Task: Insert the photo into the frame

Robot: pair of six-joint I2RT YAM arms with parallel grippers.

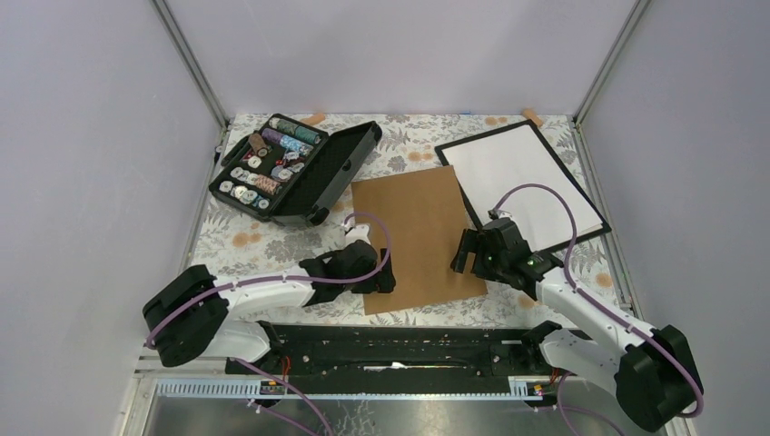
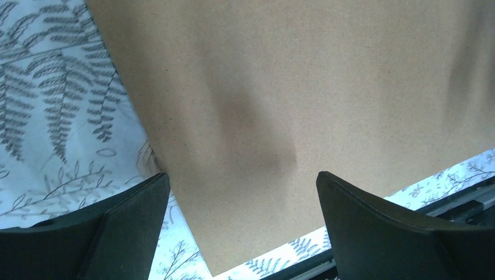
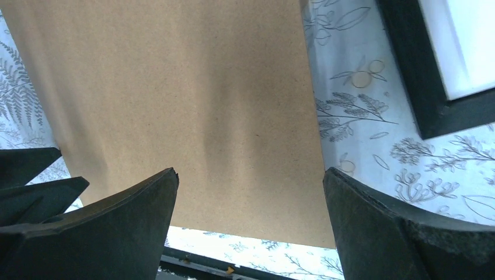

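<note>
Rightward, thin black frame (image 1: 522, 182), pale and blank inside, slightly askew.

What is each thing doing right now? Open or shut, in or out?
brown board: lying flat, outside the frame.
frame: lying flat, white inside showing.
thread case: lid open, spools showing.
left gripper: open, empty, above the brown board's near corner.
right gripper: open, empty, above the brown board's right edge.
</note>
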